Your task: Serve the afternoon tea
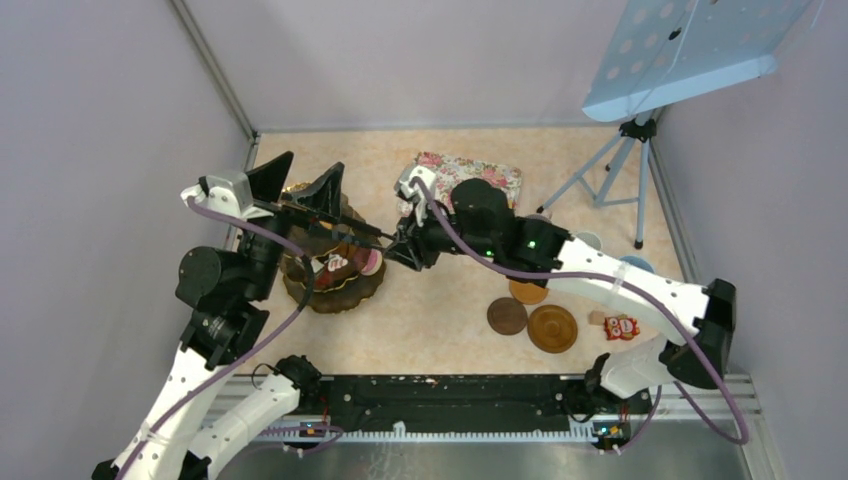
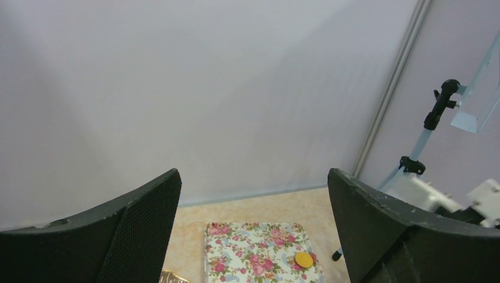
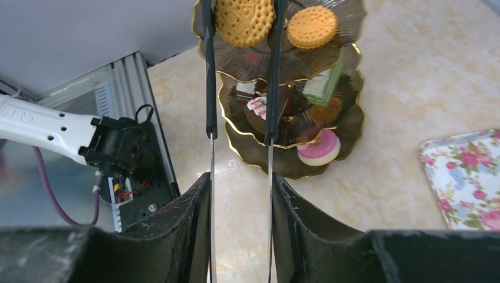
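My right gripper is shut on the black tongs, which reach out to the top tier of a dark, gold-rimmed tiered stand. The tong tips flank a round orange biscuit; a second biscuit lies beside it. The lower tiers hold a green cake and a pink-and-white round cake. In the top view my right gripper is just right of the stand. My left gripper is open and empty, raised above the stand. One biscuit lies on the rose tray, seen between my left gripper's fingers.
The rose tray lies at the back centre. Three brown round saucers and a small red-and-white packet lie front right. A light-blue mug and a white cup peek out behind my right arm. A tripod with a blue board stands back right.
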